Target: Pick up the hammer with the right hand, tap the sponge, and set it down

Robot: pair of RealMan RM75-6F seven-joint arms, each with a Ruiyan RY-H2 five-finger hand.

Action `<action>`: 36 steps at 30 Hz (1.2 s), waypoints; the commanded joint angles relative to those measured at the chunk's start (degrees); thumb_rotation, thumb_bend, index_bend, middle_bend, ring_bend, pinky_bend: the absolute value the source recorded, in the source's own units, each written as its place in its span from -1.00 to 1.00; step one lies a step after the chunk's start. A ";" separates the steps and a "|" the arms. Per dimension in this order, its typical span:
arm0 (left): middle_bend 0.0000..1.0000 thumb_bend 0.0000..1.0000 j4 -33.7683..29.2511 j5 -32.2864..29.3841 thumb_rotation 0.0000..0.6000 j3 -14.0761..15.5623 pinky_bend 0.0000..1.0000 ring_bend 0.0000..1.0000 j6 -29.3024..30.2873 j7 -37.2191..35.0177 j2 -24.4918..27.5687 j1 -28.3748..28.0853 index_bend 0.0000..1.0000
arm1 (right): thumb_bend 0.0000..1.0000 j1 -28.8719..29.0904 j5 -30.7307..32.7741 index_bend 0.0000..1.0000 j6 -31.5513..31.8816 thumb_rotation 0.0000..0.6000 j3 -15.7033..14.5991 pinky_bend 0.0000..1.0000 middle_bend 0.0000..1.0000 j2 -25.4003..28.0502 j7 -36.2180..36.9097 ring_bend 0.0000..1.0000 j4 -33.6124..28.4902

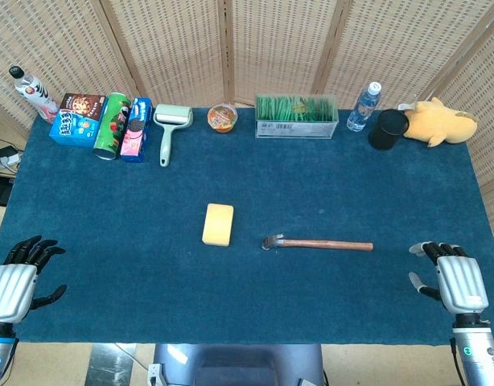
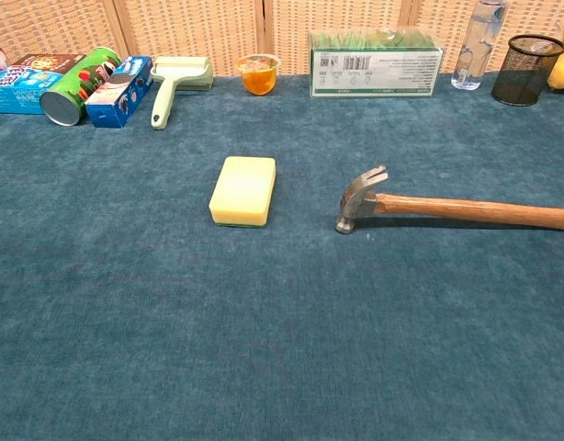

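Observation:
A hammer (image 1: pixel 319 243) (image 2: pixel 447 206) with a wooden handle and a steel claw head lies flat in the middle of the blue table, head to the left, handle pointing right. A yellow sponge (image 1: pixel 218 224) (image 2: pixel 243 190) lies a short way left of the hammer head, apart from it. My right hand (image 1: pixel 450 277) hovers open near the front right corner, palm down, well right of the handle's end and holding nothing. At the front left corner my left hand (image 1: pixel 18 277) also hovers open and empty. The chest view shows neither hand.
Along the back edge stand a bottle (image 1: pixel 34 92), snack boxes (image 1: pixel 76 121), a green can (image 1: pixel 112 125), a lint roller (image 1: pixel 168 129), an orange cup (image 1: pixel 222 117), a green box (image 1: pixel 297 117), a water bottle (image 1: pixel 364 106), a black mesh cup (image 1: pixel 387 129) and a yellow plush toy (image 1: pixel 438 121).

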 commanded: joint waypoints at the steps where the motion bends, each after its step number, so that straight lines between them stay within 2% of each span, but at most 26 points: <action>1: -0.58 -0.53 0.19 -0.17 1.00 0.00 -0.78 -0.79 -0.29 0.00 -0.10 -0.11 -0.42 | -0.40 0.12 0.14 -0.23 -0.45 1.00 -0.02 -0.33 -0.12 -0.02 0.53 -0.17 -0.17; 11: -0.58 -0.53 0.29 0.32 1.00 0.13 -0.78 -0.79 0.27 -0.66 0.18 0.10 -0.41 | -0.40 0.18 -0.20 -0.23 -1.33 1.00 -0.47 -0.33 -0.12 -0.03 3.18 -0.17 0.12; 21: -0.58 -0.53 -0.80 1.84 1.00 0.49 -0.78 -0.79 0.91 -2.50 2.12 0.18 -0.42 | -0.41 0.92 0.72 -0.26 -3.04 1.00 -0.01 -0.24 -0.11 -0.20 5.28 -0.15 0.05; 27: -0.58 -0.53 -2.48 3.64 1.00 0.32 -0.78 -0.79 1.49 -2.60 3.76 -0.34 -0.42 | -0.61 3.83 -1.46 -0.22 -6.36 1.00 0.06 -0.18 -0.11 -0.91 7.04 -0.14 -0.27; 31: -0.58 -0.53 -3.87 4.14 1.00 0.35 -0.78 -0.79 0.95 -2.66 4.74 -0.83 -0.42 | -0.60 5.88 -2.42 -0.16 -6.95 1.00 1.32 -0.17 -0.11 -2.82 6.57 -0.13 -0.06; 36: -0.58 -0.53 -5.47 4.65 1.00 -0.02 -0.78 -0.79 0.27 -1.80 6.01 -1.71 -0.41 | -0.51 9.66 -1.21 -0.12 -11.21 1.00 2.97 -0.21 -0.11 -4.84 5.01 -0.14 -1.00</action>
